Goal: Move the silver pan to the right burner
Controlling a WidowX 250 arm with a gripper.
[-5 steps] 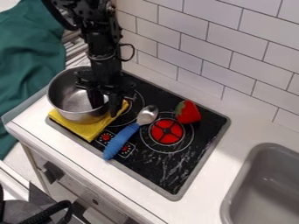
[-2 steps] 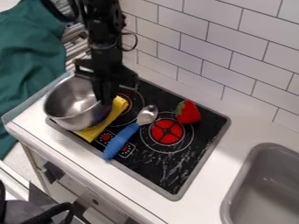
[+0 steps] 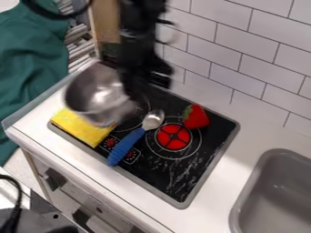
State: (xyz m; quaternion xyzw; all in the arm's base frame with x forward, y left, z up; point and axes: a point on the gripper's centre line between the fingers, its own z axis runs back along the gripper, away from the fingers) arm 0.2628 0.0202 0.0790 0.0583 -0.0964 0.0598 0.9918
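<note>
With its fingers pinching the rim of the tilted, round silver metal pan [image 3: 94,91], the black two-finger gripper [image 3: 129,90] should clear the blue-handled metal spoon [image 3: 126,146] smoothly, then level the pan over the red right burner [image 3: 173,137].

You have a smooth, shiny metal pan [image 3: 100,93] and a spoon with a polished metal bowl [image 3: 153,119] and a matt blue handle [image 3: 124,148]. Your yellow cloth [image 3: 84,129] looks soft, the stovetop [image 3: 161,170] glossy black with pale scuffs, the counter [image 3: 243,132] smooth white, the wall tiles [image 3: 240,68] glazed.
</note>
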